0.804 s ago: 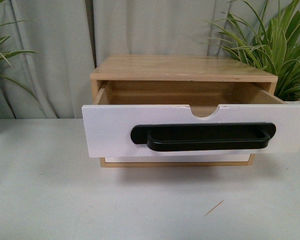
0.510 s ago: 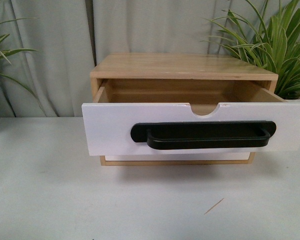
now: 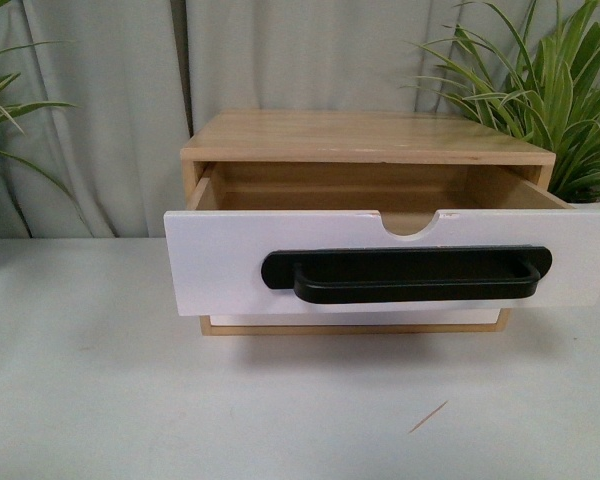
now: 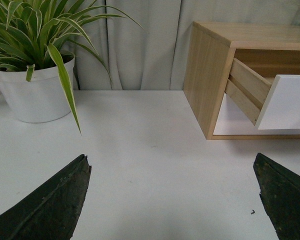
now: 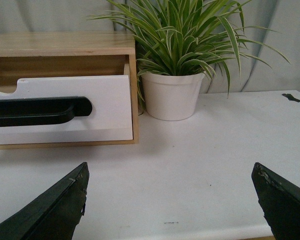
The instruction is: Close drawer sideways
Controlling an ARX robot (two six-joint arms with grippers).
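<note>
The drawer (image 3: 220,262) has a wide white front, a long black bar handle (image 3: 410,274) and a semicircular notch in its top edge. It stands pulled out of a wooden cabinet (image 3: 365,135) on the white table. It also shows in the left wrist view (image 4: 290,102) and the right wrist view (image 5: 107,107). Neither arm shows in the front view. My left gripper (image 4: 172,200) is open and empty over bare table, left of the cabinet. My right gripper (image 5: 172,200) is open and empty over bare table, right of the drawer.
A plain white drawer front (image 3: 355,318) without a handle sits below the open drawer. A potted plant (image 5: 172,95) stands right of the cabinet, another (image 4: 35,92) to its left. Grey curtains hang behind. A small wooden splinter (image 3: 428,416) lies on the table (image 3: 100,400).
</note>
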